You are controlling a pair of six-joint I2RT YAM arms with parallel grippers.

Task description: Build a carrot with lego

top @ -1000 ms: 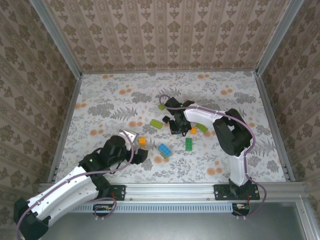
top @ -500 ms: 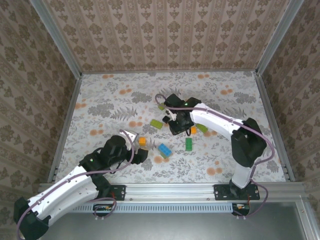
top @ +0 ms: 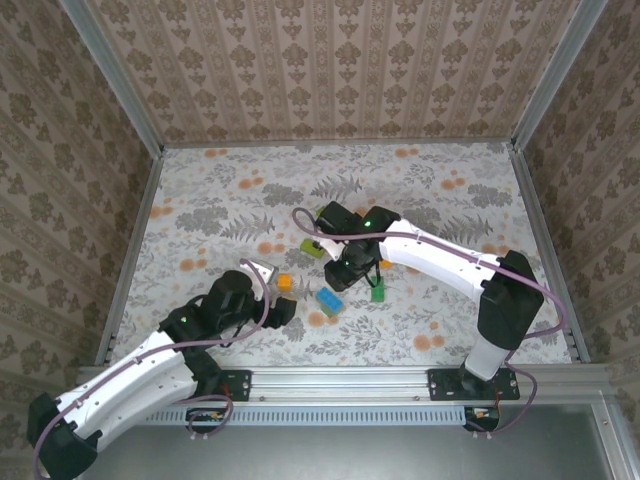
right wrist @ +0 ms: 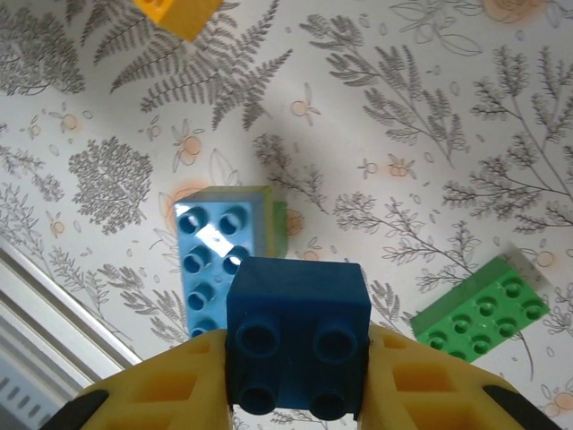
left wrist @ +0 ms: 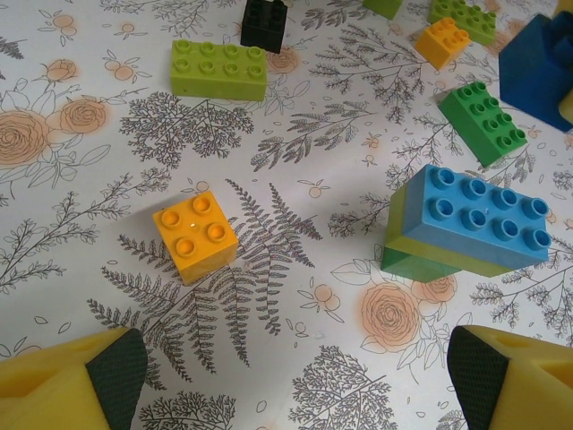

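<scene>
Right end effector (right wrist: 297, 387) around dark-blue brick (right wrist: 297, 305)

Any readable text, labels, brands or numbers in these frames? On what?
No readable text.
Studs of the dark blue brick, blue brick and orange brick: any embossing is too blurred to read.
Table cover and walls: pattern, no lettering.

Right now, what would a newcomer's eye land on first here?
The right pincer stands out first: it is shut on a dark blue brick, close to the blue-topped stack near the middle of the table. Next comes the left pincer, open at the near side, with a loose orange brick lying just ahead of it.
</scene>
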